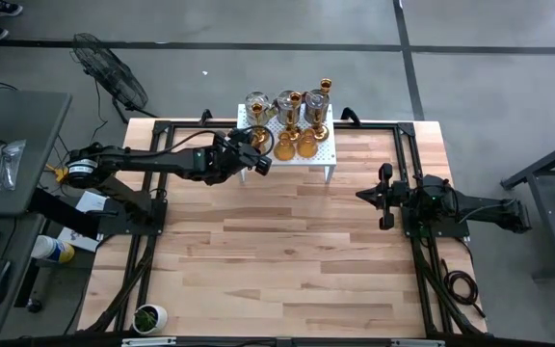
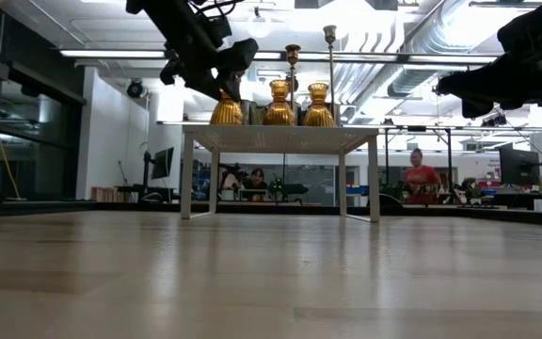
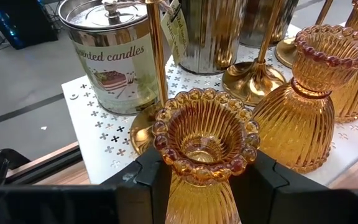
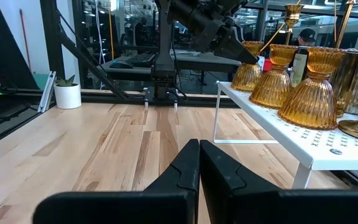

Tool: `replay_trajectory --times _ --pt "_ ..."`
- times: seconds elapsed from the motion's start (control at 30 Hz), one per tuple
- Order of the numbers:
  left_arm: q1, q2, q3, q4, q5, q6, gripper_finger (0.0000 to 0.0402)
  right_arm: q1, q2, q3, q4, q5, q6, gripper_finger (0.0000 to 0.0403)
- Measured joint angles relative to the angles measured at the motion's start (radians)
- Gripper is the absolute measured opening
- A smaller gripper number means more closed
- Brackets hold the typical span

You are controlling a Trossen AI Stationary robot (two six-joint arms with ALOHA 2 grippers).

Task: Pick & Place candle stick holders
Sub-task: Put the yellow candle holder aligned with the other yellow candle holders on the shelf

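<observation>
A: Left gripper [image 3: 205,186] status?

B: Clenched on an amber ribbed glass holder [image 3: 205,140], one dark finger [image 3: 151,177] on each side, just below the beaded rim. Grip at the narrow neck likely chosen so the flared rim cannot slip down through the pads. Holder upright, at the near left corner of the white perforated stand [image 1: 328,152]; contact between its base and the stand not visible.

A: Immediate surroundings?

B: Just behind it, a thin gold stem on a round gold foot [image 3: 140,127]; beyond that, a silver tin labelled "scented candles" [image 3: 110,53]. Beside it, a second amber ribbed holder [image 3: 303,112], close, so little side clearance. Farther back, another gold stemmed foot [image 3: 253,78] and a ribbed silver cup [image 3: 213,31]. Straight lift judged safest; sideways travel risks knocking the gold stem.

A: Group location?

B: All holders clustered on the stand at the far edge of the wooden table [image 1: 287,251], presumably raised for easy side access.

A: Right gripper [image 4: 199,163]?

B: Fully closed, empty, parked over the right side of the table, well apart from the stand. Small potted plant [image 1: 148,316] at the near left corner, not involved.
</observation>
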State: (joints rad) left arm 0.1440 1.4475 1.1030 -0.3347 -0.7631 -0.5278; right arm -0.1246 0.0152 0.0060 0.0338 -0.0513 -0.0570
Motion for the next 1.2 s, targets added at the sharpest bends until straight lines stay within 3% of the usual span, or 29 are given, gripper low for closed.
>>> replay_trajectory --times 0.77,1.2 --pt "0.000 -0.008 0.023 -0.078 0.103 0.015 0.0130 0.000 0.000 0.000 0.000 0.000 0.000 0.0003" --pt "0.000 -0.007 0.044 -0.125 0.067 0.031 0.0130 0.000 0.000 0.000 0.000 0.000 0.000 0.0003"
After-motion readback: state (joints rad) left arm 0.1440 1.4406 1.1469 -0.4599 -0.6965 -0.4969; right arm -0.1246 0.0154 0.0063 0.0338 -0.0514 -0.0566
